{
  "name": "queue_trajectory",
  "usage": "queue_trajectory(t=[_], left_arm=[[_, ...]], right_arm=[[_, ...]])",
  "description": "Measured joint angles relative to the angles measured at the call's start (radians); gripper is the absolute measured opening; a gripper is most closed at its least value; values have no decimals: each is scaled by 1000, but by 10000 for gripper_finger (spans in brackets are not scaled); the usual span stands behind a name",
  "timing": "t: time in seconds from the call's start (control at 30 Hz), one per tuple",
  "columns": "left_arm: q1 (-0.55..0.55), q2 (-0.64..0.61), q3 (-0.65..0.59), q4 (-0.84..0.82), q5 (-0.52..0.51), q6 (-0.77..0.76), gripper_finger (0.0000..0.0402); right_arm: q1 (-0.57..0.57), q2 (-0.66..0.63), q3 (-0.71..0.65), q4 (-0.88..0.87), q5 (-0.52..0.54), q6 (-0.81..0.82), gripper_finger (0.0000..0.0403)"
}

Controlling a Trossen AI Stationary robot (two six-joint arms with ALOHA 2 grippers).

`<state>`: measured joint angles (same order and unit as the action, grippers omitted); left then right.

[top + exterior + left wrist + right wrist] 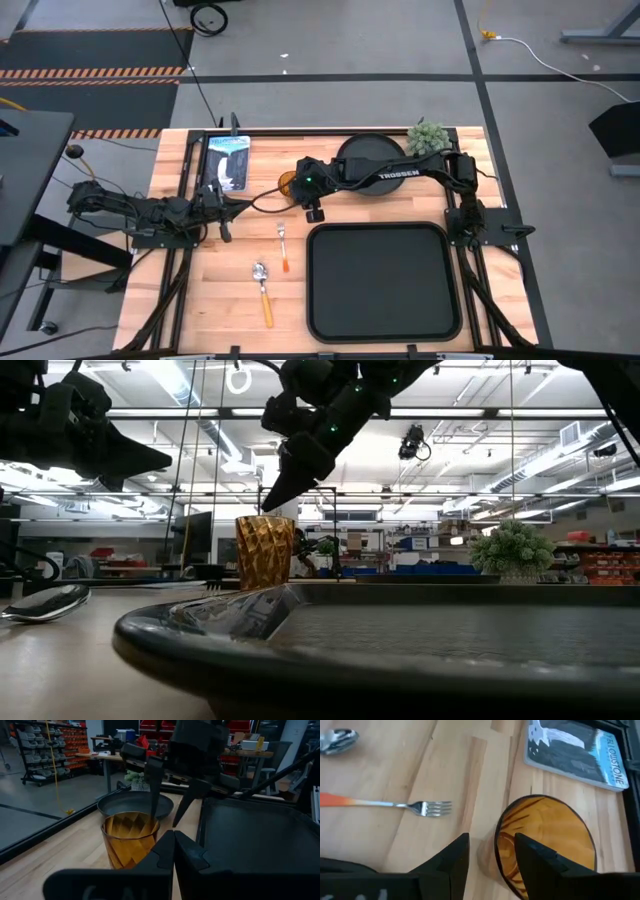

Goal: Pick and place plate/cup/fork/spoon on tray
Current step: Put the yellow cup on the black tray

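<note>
- The step in hand looks like picking up the cup [545, 845]. The right gripper [492, 851] hangs over it near the middle of the high view, just left of the plate [372, 166].
- Its fingers [153, 785] are open a little way. One finger is over the inside of the cup and the other is outside, so the rim sits between them. They do not hold it yet.
- The next move likely calls for going down a bit, squeezing the wall of the cup, lifting, and carrying it to the tray [380, 283] at the lower right of the high view.
- The cup looks thin and see-through, so a hard squeeze or a crooked grip could tip it.
- The left gripper [222, 214] waits at the left of the high view, its tips pointing at the cup. Its fingers look closed with nothing in them.
- The fork [283, 245] and the spoon [263, 291] lie on the wood left of the tray. Nothing is on the tray yet.
- A book [227, 161] lies at the upper left, near the cup. A small plant [426, 136] stands at the upper right, beside the plate.
- The fork lies left of the straight way to the tray, so the cup should stay clear of it.
</note>
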<state>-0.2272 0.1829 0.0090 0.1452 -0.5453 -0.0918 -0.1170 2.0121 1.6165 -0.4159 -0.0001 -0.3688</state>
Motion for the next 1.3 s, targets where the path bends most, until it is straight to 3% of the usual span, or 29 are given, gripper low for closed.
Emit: queue_trajectory(t=[0.43, 0.77, 1.3], left_arm=[[0, 0, 0, 0, 0, 0, 11], [0, 0, 0, 0, 0, 0, 11], [0, 0, 0, 0, 0, -1, 11]], right_arm=[[-25, 0, 0, -59, 24, -2, 164], [-30, 0, 0, -77, 24, -99, 154], [-44, 0, -1, -118, 3, -125, 72]])
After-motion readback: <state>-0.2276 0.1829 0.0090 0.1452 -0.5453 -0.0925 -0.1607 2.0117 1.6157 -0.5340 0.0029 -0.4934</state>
